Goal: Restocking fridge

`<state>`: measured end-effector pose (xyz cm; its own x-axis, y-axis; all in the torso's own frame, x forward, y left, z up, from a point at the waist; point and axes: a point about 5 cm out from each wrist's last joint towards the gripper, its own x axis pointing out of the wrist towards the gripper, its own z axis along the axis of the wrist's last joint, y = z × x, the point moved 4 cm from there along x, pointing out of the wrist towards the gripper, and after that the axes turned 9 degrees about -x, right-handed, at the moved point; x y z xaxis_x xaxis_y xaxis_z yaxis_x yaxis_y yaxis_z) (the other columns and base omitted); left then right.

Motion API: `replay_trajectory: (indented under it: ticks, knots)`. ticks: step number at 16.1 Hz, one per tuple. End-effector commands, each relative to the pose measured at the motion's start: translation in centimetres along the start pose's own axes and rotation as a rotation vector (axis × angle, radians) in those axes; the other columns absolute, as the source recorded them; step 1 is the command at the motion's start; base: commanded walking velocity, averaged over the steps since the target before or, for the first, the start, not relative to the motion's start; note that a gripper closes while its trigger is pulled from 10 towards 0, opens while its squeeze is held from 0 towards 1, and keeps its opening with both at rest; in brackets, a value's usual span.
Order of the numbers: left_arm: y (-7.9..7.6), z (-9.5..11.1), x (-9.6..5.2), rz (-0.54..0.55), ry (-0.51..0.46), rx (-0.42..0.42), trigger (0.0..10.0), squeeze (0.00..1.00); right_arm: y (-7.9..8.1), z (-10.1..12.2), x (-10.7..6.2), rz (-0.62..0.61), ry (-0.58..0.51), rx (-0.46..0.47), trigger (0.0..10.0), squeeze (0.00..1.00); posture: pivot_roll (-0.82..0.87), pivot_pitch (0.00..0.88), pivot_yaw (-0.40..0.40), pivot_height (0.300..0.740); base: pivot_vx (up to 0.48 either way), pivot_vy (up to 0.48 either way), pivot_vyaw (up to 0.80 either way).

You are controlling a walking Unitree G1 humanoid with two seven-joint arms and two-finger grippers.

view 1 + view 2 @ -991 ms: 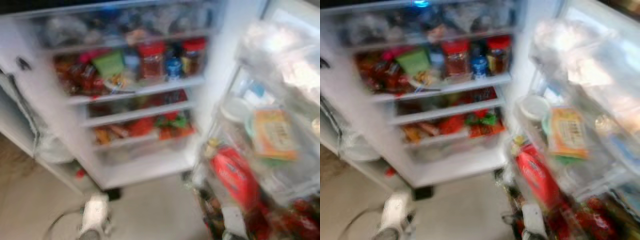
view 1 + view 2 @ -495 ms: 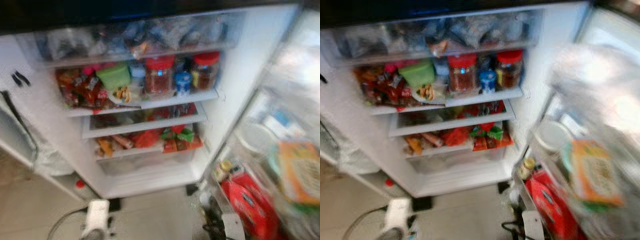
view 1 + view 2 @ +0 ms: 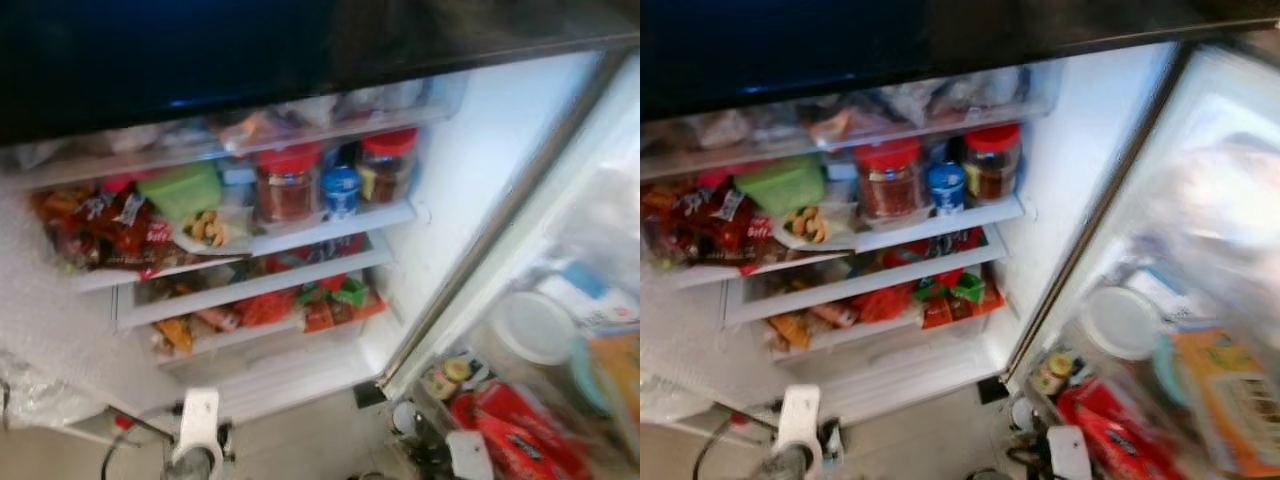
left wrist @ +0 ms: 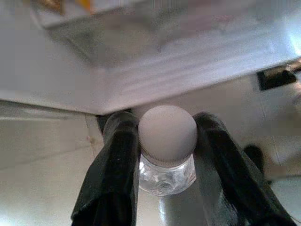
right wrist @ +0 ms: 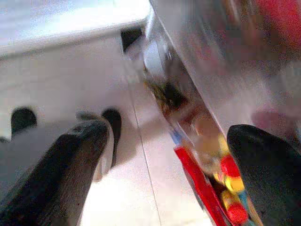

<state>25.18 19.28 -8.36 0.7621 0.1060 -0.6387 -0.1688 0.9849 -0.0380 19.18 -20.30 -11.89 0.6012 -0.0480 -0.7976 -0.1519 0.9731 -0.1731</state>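
Observation:
My left gripper [image 4: 163, 123] is shut on a clear bottle with a round white cap [image 4: 167, 129], one black finger on each side of its neck. In the eye views the same bottle [image 3: 199, 428] shows low at the left, in front of the open fridge's bottom edge [image 3: 290, 375]. My right gripper [image 5: 171, 141] is open with nothing between its fingers, low beside the fridge door's bottom shelf. The fridge shelves hold two red-lidded jars [image 3: 287, 185], a blue can [image 3: 340, 190], a green tub [image 3: 180, 190] and red snack packs [image 3: 100, 235].
The open fridge door [image 3: 560, 250] stands at the right, its shelves holding a white-lidded tub [image 3: 535, 325], a red pack [image 3: 505, 430] and an orange pack [image 3: 1230, 395]. A lower shelf carries more packets [image 3: 330, 295]. Pale floor tiles [image 4: 42, 165] lie below, with a cable [image 3: 110, 455] at the left.
The whole picture has shifted and sharpened, so the camera has moved; a dark band now covers the top. The bottle stays in my left gripper, low at the left.

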Motion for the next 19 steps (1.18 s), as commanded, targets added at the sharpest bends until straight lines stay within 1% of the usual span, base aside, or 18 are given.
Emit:
replay_trajectory:
  ticks: [1,3,6,8,9,10,11,12,13,14,15,16,17,18,19]
  knots:
    - [0.5,-1.2,-0.4,0.017,0.030,-0.003,10.0,0.00,0.0,0.6,0.0,0.006,-0.033,-0.004,10.0,0.00,-0.08,0.149,-0.015,0.740,0.000,0.000,0.49]
    - [0.4,-1.1,-0.4,0.014,0.023,-0.002,10.0,0.00,0.1,0.6,0.0,0.011,-0.037,-0.001,10.0,0.00,-0.08,0.148,-0.013,0.740,0.000,0.000,0.80]
    - [0.4,-1.0,-0.3,0.006,0.019,-0.002,10.0,0.00,0.2,0.4,0.0,0.012,-0.030,0.025,10.0,0.00,-0.08,0.145,-0.012,0.740,0.000,0.000,0.00]
    - [0.0,-0.7,-0.3,-0.016,0.003,-0.004,10.0,0.00,0.3,0.5,0.0,0.014,-0.032,0.028,10.0,0.00,-0.08,0.143,-0.011,0.740,0.000,0.000,0.00]
    - [-0.8,0.8,0.0,-0.041,-0.059,0.013,10.0,0.00,0.4,0.5,0.0,0.014,-0.036,0.032,10.0,0.00,-0.08,0.144,-0.010,0.740,0.000,0.000,0.00]
    - [-1.8,3.0,0.2,-0.084,-0.149,0.053,10.0,0.00,0.5,0.6,0.0,0.016,-0.038,0.036,10.0,0.00,-0.07,0.146,-0.010,0.740,0.000,0.000,0.00]
    - [-2.5,5.3,0.3,-0.114,-0.247,0.060,10.0,0.00,0.7,0.5,0.0,0.022,-0.038,0.040,10.0,0.00,-0.08,0.149,-0.001,0.740,0.000,0.000,0.00]
    - [-2.6,7.0,0.1,-0.124,-0.326,0.047,10.0,0.00,0.9,0.4,0.0,0.024,-0.037,0.042,10.0,0.00,-0.08,0.150,0.004,0.740,0.000,0.000,0.00]
    - [-3.2,9.4,-0.6,-0.149,-0.465,0.057,10.0,0.00,1.1,0.0,-0.1,0.029,-0.032,0.052,10.0,0.00,-0.08,0.153,0.012,0.740,0.000,0.000,0.00]
    - [-3.8,9.8,-1.2,-0.180,-0.519,0.049,10.0,0.00,1.3,-0.3,-0.2,0.032,-0.026,0.056,10.0,0.00,-0.09,0.154,0.020,0.740,0.000,0.000,0.00]
    - [-4.2,9.8,-1.8,-0.213,-0.553,0.043,10.0,0.00,1.4,-0.5,-0.3,0.034,-0.022,0.057,10.0,0.00,-0.09,0.156,0.023,0.740,0.000,0.000,0.00]
    - [-4.0,9.8,-2.3,-0.203,-0.584,0.023,10.0,0.00,1.5,-0.7,-0.3,0.040,-0.016,0.049,10.0,0.00,-0.09,0.159,0.020,0.740,0.000,0.000,0.00]
    - [-4.2,9.7,-2.4,-0.206,-0.591,0.029,10.0,0.00,1.4,-0.7,-0.3,0.041,-0.016,0.048,10.0,0.00,-0.08,0.164,0.010,0.740,0.000,0.000,0.00]
    - [-4.4,9.7,-2.5,-0.205,-0.598,0.018,10.0,0.00,1.3,-0.7,-0.3,0.044,-0.019,0.037,10.0,0.00,-0.09,0.167,0.000,0.740,0.000,0.000,0.00]
    - [-4.5,9.5,-2.7,-0.212,-0.601,0.015,10.0,0.00,0.9,-0.8,-0.3,0.012,-0.017,0.063,10.0,0.00,-0.09,0.161,0.000,0.740,0.000,0.000,0.00]
